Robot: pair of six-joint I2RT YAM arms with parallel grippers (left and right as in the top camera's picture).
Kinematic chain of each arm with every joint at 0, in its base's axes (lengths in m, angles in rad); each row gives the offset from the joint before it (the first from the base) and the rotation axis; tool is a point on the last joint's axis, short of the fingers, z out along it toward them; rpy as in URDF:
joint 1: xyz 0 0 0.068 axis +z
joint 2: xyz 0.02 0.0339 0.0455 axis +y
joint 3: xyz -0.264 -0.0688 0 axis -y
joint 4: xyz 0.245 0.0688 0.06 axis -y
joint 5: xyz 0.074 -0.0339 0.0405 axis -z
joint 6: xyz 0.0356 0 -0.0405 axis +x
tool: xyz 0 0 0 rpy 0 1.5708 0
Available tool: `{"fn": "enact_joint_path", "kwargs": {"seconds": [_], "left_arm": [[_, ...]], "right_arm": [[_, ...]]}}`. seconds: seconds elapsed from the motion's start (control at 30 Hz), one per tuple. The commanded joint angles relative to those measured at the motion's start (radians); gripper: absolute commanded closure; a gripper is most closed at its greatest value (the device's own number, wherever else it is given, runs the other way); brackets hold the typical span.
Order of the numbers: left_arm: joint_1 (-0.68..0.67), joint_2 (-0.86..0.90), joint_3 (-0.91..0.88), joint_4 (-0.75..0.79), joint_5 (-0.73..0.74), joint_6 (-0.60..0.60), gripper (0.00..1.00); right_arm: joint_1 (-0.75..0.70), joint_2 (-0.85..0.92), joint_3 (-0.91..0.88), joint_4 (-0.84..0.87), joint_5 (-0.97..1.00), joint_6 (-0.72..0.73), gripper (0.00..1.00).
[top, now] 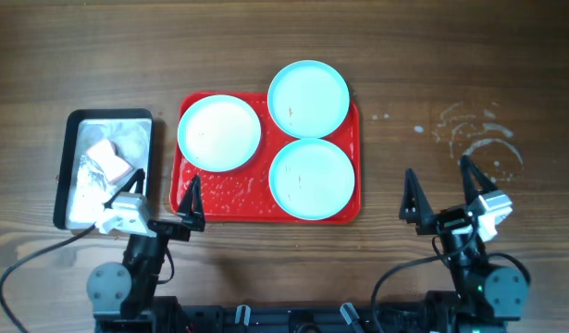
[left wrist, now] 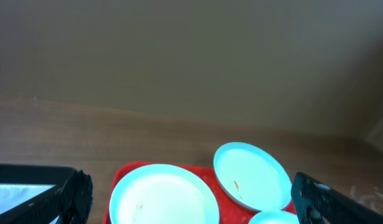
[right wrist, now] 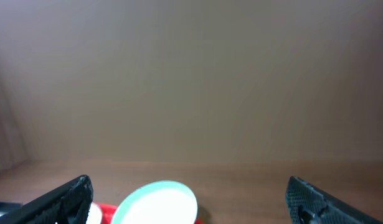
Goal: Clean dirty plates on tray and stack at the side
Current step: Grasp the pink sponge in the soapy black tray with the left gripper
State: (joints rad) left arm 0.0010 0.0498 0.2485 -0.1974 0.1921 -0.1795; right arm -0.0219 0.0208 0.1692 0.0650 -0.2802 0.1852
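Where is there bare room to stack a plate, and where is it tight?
Widest free patch: bare wood right of the tray, between its rim and the white smears, beyond the open right claw. Another bare strip runs along the far edge, behind tray and pan. Crowded: three plates fill the tray, and the open left claw straddles the narrow pan-tray gap.

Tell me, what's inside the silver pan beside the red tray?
A pinkish block, maybe a sponge, and a crumpled whitish thing lie in the silver pan. The left gripper hides the pan's near corner.
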Motion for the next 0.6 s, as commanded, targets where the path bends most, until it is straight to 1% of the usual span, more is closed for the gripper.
{"fn": "enact_joint_path", "kwargs": {"seconds": [0.0, 0.03, 0.1, 0.23, 0.33, 0.37, 0.4, 0.43, 0.47, 0.53, 0.57], "left_arm": [[-0.005, 0.109, 0.168, -0.079, 0.017, 0.016, 0.00], [-0.005, 0.155, 0.216, -0.102, 0.017, 0.016, 0.00], [-0.005, 0.299, 0.357, -0.183, 0.017, 0.016, 0.00], [-0.005, 0.566, 0.637, -0.396, 0.016, 0.020, 0.00], [-0.005, 0.818, 0.951, -0.680, 0.010, 0.075, 0.00], [-0.005, 0.853, 0.999, -0.730, -0.003, 0.076, 0.00], [-0.005, 0.916, 1.086, -0.815, -0.024, 0.076, 0.00], [-0.005, 1.001, 1.203, -0.931, -0.036, 0.100, 0.00], [-0.005, 1.057, 1.277, -1.008, -0.036, 0.121, 0.00], [-0.005, 1.159, 1.389, -1.116, -0.040, 0.153, 0.00], [-0.005, 1.196, 1.399, -1.110, -0.036, 0.149, 0.00]], "right_arm": [[0.006, 0.060, 0.183, -0.140, -0.061, -0.031, 0.00], [0.006, 0.083, 0.230, -0.183, -0.061, -0.045, 0.00], [0.006, 0.172, 0.380, -0.299, -0.061, -0.087, 0.00], [0.006, 0.380, 0.623, -0.459, -0.081, -0.070, 0.00], [0.006, 0.595, 0.883, -0.682, -0.167, -0.070, 0.00], [0.006, 0.641, 0.936, -0.735, -0.171, -0.069, 0.00], [0.006, 0.714, 1.017, -0.824, -0.171, -0.069, 0.00], [0.006, 0.796, 1.108, -0.927, -0.171, -0.070, 0.00], [0.006, 0.851, 1.169, -1.000, -0.171, -0.071, 0.00], [0.006, 0.990, 1.295, -1.157, -0.174, -0.072, 0.01], [0.006, 1.040, 1.321, -1.178, -0.174, -0.071, 0.00]]}}
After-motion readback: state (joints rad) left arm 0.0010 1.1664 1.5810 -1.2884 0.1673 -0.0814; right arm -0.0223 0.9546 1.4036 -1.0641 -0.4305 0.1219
